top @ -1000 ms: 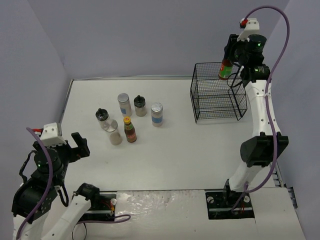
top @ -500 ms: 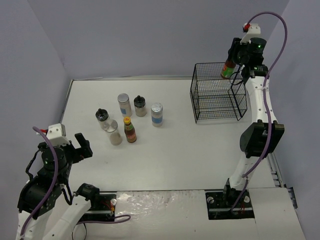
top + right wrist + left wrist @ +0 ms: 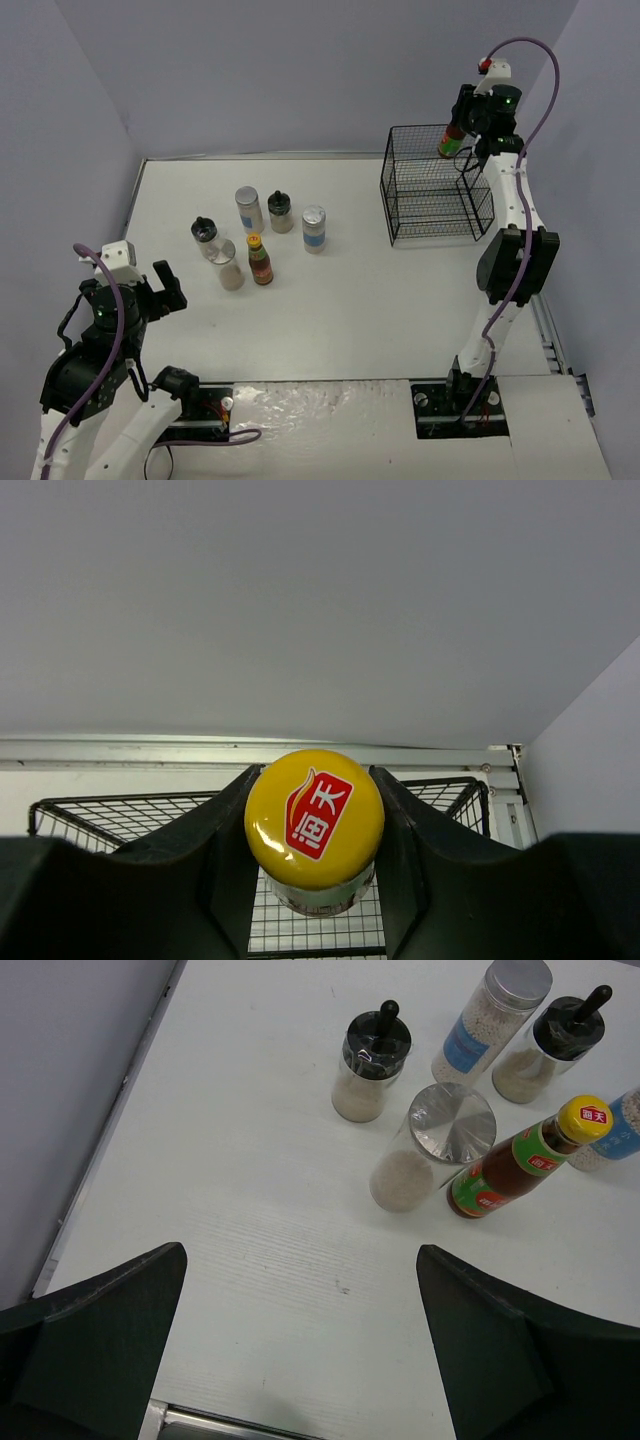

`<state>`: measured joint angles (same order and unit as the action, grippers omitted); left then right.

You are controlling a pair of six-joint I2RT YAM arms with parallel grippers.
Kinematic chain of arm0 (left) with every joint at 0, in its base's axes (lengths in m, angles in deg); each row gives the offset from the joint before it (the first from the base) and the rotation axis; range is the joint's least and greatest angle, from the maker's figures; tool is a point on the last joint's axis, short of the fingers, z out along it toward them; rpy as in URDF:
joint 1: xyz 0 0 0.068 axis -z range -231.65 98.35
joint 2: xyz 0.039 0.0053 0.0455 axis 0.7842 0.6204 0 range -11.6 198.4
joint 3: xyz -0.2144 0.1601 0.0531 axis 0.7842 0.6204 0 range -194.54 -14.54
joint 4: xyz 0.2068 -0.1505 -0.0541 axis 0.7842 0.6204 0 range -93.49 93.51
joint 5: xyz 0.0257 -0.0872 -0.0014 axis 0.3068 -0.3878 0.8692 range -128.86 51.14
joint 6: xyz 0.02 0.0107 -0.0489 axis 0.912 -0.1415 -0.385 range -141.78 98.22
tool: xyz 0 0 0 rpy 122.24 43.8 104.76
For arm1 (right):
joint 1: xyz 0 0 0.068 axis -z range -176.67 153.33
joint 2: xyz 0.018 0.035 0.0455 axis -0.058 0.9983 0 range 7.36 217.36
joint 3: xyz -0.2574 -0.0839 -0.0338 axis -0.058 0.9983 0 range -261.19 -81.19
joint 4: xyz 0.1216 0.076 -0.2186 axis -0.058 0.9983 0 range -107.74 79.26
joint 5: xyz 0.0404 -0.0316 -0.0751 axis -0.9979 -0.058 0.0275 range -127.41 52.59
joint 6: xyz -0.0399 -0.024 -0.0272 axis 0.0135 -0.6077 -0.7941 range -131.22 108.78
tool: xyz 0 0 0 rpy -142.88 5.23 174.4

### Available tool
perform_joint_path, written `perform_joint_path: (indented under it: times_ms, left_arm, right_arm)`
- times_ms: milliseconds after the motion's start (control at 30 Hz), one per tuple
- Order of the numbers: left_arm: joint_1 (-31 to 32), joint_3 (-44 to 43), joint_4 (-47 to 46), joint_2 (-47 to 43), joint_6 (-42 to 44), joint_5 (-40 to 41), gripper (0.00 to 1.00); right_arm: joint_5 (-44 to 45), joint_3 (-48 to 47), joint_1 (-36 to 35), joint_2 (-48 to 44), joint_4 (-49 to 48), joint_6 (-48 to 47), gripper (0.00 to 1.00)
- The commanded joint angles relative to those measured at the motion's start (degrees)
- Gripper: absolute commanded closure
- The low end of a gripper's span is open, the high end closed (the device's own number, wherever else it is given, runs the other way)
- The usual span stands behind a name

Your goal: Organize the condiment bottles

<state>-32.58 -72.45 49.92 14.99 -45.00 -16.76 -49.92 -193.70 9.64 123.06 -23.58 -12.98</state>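
While the right gripper (image 3: 456, 134) hangs high at the upper right of the top view, it is clamped on a dark sauce bottle (image 3: 314, 815), fingers pinching just under the yellow cap; gripping that high leaves the body hanging free, which looks the sensible way to lower it upright between wires; the bottle is over the far right part of the black wire basket (image 3: 437, 222), and whether its base has dipped past the rim I cannot tell; the wrist view shows mesh straight below the cap, so I read this step as the drop into the basket; the descent wants to be straight, or the base may catch a wire.

Down at the lower left, the left gripper (image 3: 300, 1285) is spread wide with nothing between its fingers, poised over bare table (image 3: 400, 300) and facing the cluster; six bottles stand upright there, centre left of the top view; the second sauce bottle (image 3: 520, 1160) is just beside a silver-lidded jar (image 3: 452, 1120); a black-capped shaker (image 3: 373, 1060) stands to their left, a tall jar (image 3: 490, 1020) and a second shaker (image 3: 555, 1045) behind, a third jar (image 3: 314, 230) at the right; they are bunched close, so finger room for the next pick looks tight; by my count, one bottle under way and six to go.
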Motion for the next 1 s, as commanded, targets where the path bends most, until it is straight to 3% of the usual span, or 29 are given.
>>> perform_joint_path:
  times_ms: [0, 267, 400, 467, 533, 733, 833, 967]
  left_arm:
    - [0.27, -1.09, -3.41, 1.71, -0.51, 1.07, 0.03]
    - [0.26, -0.80, -2.98, 2.23, -1.02, 0.58, 0.03]
    - [0.26, -0.35, -2.71, 2.06, -1.22, 0.67, 0.03]
    - [0.27, -0.06, -2.85, 1.85, -1.45, 0.62, 0.03]
    - [0.24, 0.08, -2.94, 1.65, -1.65, 0.57, 0.03]
    - [0.27, 0.26, -3.05, 1.35, -1.92, 0.40, 0.03]
    - [0.27, 0.14, -3.19, 1.17, -2.26, 0.23, 0.03]
    - [0.19, -0.81, -3.56, 1.25, -2.84, -0.28, 0.03]
  right_arm:
    - [-0.38, 4.11, 0.43, -3.47, -17.01, -0.58, 1.00]
    - [0.00, 12.70, 0.98, -2.24, -21.74, 0.69, 0.99]
    - [0.47, 15.22, 0.98, -1.51, -23.23, 0.35, 0.89]
    - [0.41, 15.58, 0.98, -0.97, -22.73, 0.05, 0.80]
    - [0.25, 15.90, 0.98, -0.55, -21.93, -0.17, 0.61]
    - [-0.32, 17.93, 0.98, -2.69, -20.49, -0.18, 0.17]
    - [-0.63, 16.87, 0.82, -5.01, -17.18, -0.52, 0.06]
    - [-1.45, 16.83, 0.00, -10.60, -12.60, -0.30, 0.00]
